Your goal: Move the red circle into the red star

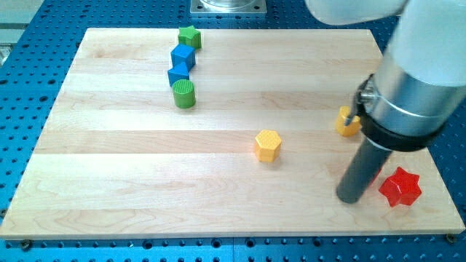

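Eight blocks show on the board (145, 211), which lies on a blue perforated table (22, 58). Nearest the view's bottom, at the right, stands the red star (400, 187), close to the board's lower right corner. Just to its left the dark rod (362, 169) comes down upright, and the tip (349, 199) sits at the board's surface, left of the star and apart from it. The rod is one plain straight piece; it pinches nothing.

Between rod and star a sliver of red (376, 175) peeks out from behind the rod. This is likely the red circle, but most of it is hidden and its shape cannot be told. It lies just beside the star's upper left; whether the two touch, or whether the rod touches it, cannot be told.

Farther up, near the board's middle, a yellow hexagon (268, 145) stands alone. To its right a yellow block (346, 122) is partly covered by the arm (419, 87); its shape is unclear.

Toward the view's top left, four blocks run in a close line: a green cylinder (183, 94) nearest, then a blue block (178, 74), a blue cube (183, 56), and a green star (189, 36) by the far edge.
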